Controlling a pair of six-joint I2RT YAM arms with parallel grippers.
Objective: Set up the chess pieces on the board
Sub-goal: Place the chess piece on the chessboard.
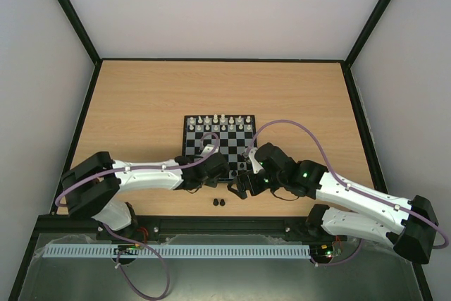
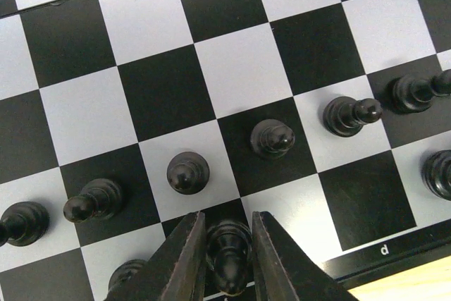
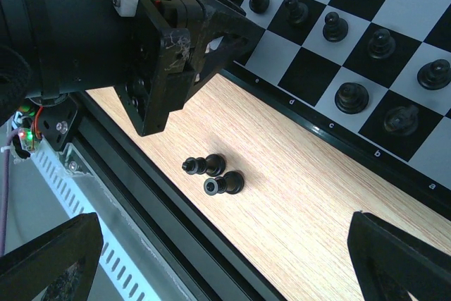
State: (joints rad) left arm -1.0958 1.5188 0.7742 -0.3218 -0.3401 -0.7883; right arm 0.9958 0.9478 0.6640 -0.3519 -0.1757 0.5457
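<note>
Two black chess pieces [image 3: 225, 184] stand upright on the worktop [image 1: 141, 103], just off the near edge of the board [image 1: 224, 143]. I have the right gripper [image 3: 224, 244] above them, jaws spread wide and holding nothing. The left gripper [image 2: 228, 218] is at the board's near edge, its fingers [image 2: 184, 262] close on either side of a black piece [image 2: 227, 259]; I cannot tell whether they pinch it. White pieces [image 1: 222, 120] line the far edge.

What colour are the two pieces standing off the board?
Both loose pieces are black; clearest in the right wrist view.
</note>
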